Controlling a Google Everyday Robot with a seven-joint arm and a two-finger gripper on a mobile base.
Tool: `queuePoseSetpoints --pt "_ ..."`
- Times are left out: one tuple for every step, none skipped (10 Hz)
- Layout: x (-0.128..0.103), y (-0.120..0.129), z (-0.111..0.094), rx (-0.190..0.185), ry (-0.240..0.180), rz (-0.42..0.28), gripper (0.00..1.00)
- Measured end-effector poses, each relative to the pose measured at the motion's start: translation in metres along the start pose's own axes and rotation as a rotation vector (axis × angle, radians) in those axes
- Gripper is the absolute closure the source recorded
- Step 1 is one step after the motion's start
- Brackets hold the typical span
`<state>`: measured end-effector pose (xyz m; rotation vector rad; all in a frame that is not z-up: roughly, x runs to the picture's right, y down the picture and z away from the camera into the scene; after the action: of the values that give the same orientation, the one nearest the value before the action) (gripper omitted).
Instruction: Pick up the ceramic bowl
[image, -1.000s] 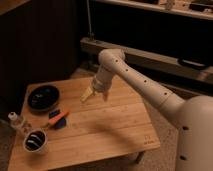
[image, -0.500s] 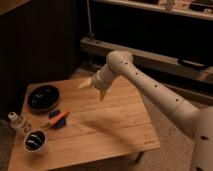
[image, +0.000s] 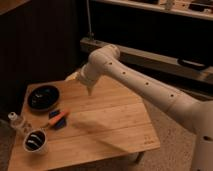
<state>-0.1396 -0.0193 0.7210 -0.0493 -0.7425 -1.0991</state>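
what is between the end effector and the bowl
Only a bare stretch of table, as the camera view shows. The end effector hangs near the table's far edge, close to the bowl.

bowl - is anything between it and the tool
Nothing visible. The tool hangs right of the black bowl in the picture, only bare table between; the orange and blue item lies nearer the camera, off that line.

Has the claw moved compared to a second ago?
Yes. The claw has swung left over the wooden table, closer to the ceramic bowl.
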Motion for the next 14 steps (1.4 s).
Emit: queuePoseSetpoints --pt "0.005 -0.005 0.006 -0.019 0.01 0.007 0.2" --pt "0.007 -0.012 0.015 -0.03 0.009 0.007 0.2" --pt "0.008 -0.019 0.023 -0.035 0.004 -0.001 0.2" --pt "0.011 -0.02 0.028 -0.038 0.008 -0.016 0.2" --pt "0.011 -0.025 0.036 -0.033 0.002 -0.043 0.2" --pt "0.008 -0.031 0.041 -0.019 -0.007 -0.062 0.2" --pt "0.007 -0.033 0.043 -0.005 -0.009 -0.076 0.2" --pt "0.003 -0.037 0.048 0.02 -0.022 -0.101 0.2" --pt "0.001 -0.04 0.051 0.033 -0.032 -0.119 0.2" --pt "0.001 -0.04 0.051 0.038 -0.033 -0.121 0.2" --pt "0.002 -0.039 0.051 0.038 -0.033 -0.12 0.2" --pt "0.001 -0.04 0.052 0.038 -0.035 -0.122 0.2" --pt "0.0 -0.041 0.052 0.038 -0.035 -0.122 0.2" --pt "0.001 -0.038 0.051 0.035 -0.034 -0.121 0.2"
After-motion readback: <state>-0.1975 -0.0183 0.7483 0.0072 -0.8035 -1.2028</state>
